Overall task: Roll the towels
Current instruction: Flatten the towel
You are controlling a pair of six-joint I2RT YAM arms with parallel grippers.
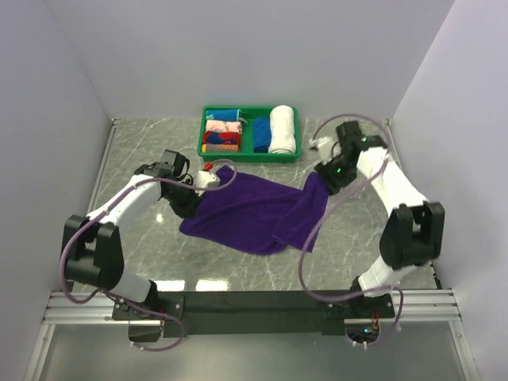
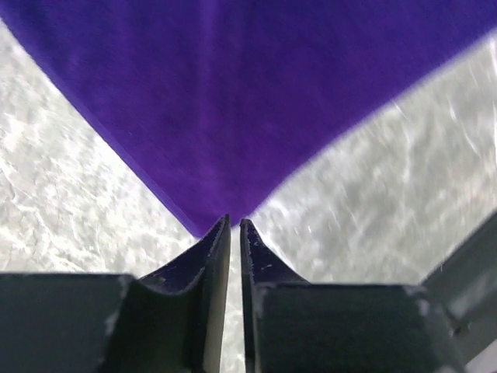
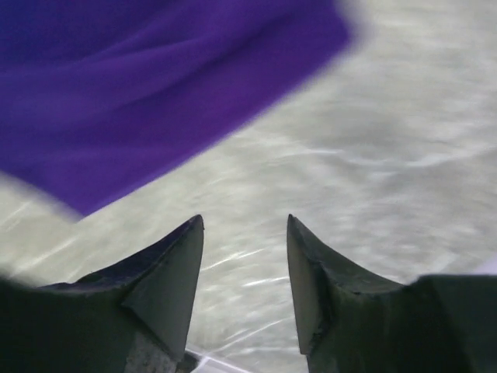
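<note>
Towel (image 1: 254,213) lies rumpled mid-counter (image 1: 143,151), left gripper (image 2: 235,221) pinched narrow but empty above its near-left corner, right gripper (image 3: 245,225) wide and empty beside the far-right corner; each should grab its corner, then both pull flat before rolling.

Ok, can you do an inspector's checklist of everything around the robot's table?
Surface: grey marbled table, shiny.
Job's things: purple towel, spread out and rumpled, not rolled yet.
Clutter: green tray at the far edge, holding a white roll, a blue roll and patterned rolls.
Grippers: left gripper nearly shut and empty above a towel corner; right gripper open, over bare table beside the towel.
Cables: lilac cables loop from both arms; the right one hangs near the towel's end.
Surroundings: white walls on three sides.
</note>
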